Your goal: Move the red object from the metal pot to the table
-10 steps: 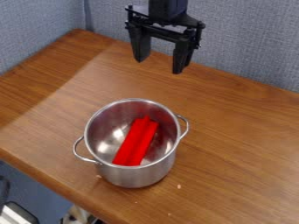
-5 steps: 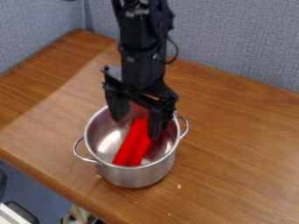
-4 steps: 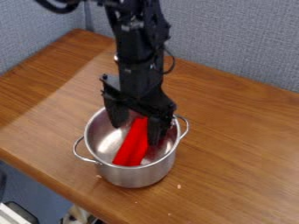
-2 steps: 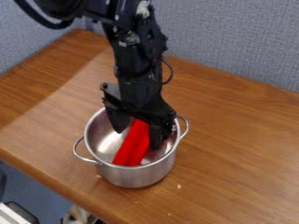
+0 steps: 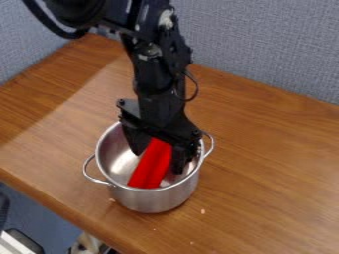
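The metal pot [image 5: 122, 193] stands on the table [image 5: 59, 99] near its front edge. Inside it the red object [image 5: 150, 171] lies leaning, its lower end toward the front left. My black gripper [image 5: 159, 147] points straight down into the pot, open. One finger [image 5: 135, 139] is left of the block's upper end, the other [image 5: 187, 156] is right of it. The fingertips are below the rim, and the block's upper end lies between them. I cannot tell whether either finger touches the block.
A grey-blue wall [image 5: 279, 40] rises behind the table. The table's front edge [image 5: 54, 208] runs close to the pot on the lower left. The arm [image 5: 149, 40] reaches in from the top.
The gripper came down from well behind and above the pot, then sank deeper inside it around the red block. Its jaws stayed open. The pot and block have not moved.
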`<action>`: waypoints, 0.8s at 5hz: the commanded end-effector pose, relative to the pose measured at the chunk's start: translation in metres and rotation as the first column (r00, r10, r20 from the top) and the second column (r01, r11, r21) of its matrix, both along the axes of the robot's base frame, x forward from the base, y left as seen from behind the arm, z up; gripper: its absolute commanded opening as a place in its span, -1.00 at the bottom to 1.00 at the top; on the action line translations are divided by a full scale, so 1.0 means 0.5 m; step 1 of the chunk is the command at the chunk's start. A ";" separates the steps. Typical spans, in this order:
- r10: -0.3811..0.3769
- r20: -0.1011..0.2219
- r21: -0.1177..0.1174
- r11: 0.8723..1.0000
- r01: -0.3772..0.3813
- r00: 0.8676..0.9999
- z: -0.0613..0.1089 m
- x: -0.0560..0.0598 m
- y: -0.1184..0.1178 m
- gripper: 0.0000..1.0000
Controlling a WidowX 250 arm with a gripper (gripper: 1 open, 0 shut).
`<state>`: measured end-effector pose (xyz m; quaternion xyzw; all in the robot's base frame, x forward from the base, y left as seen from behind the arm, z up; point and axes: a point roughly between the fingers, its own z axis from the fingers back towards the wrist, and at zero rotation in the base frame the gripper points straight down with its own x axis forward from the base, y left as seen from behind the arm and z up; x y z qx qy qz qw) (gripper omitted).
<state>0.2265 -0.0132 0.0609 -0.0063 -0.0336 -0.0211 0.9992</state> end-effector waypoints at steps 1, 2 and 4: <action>-0.008 0.014 0.002 1.000 0.008 1.000 0.001 0.009 -0.005 1.00; -0.006 0.012 0.006 1.000 0.006 1.000 -0.005 0.011 -0.005 1.00; -0.001 0.013 0.014 1.000 0.001 1.000 -0.011 0.013 -0.002 1.00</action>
